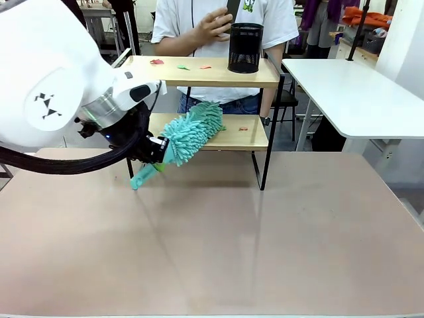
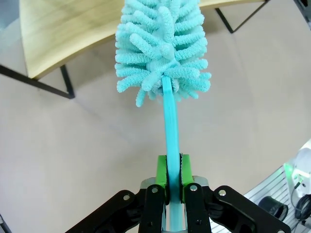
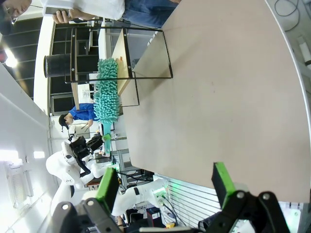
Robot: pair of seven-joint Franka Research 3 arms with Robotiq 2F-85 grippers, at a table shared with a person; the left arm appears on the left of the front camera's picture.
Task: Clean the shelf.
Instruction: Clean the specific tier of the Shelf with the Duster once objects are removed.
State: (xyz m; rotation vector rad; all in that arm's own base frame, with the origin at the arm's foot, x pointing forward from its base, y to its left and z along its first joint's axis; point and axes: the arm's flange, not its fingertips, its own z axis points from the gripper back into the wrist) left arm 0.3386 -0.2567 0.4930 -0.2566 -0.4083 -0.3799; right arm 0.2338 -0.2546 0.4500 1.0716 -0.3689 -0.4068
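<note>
– Where's the shelf (image 1: 205, 74)?
– At the desk's (image 1: 232, 245) far edge: two pale wooden boards in a thin black frame. A black mesh bin (image 1: 245, 48) stands on the top board, with small red and green scraps (image 1: 157, 61) lying flat beside it.
– The left tool (image 2: 174, 171)?
– Clamped on the flat teal handle of a shaggy duster (image 2: 163, 43). The wrist view shows green pads pressing both sides; from the front the grip is hard to make out. The head is at the lower board, contact unclear.
– The right tool (image 3: 165, 179)?
– Spread wide, holding nothing.

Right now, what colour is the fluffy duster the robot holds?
Turquoise all over. The duster shows best in the left wrist view.
</note>
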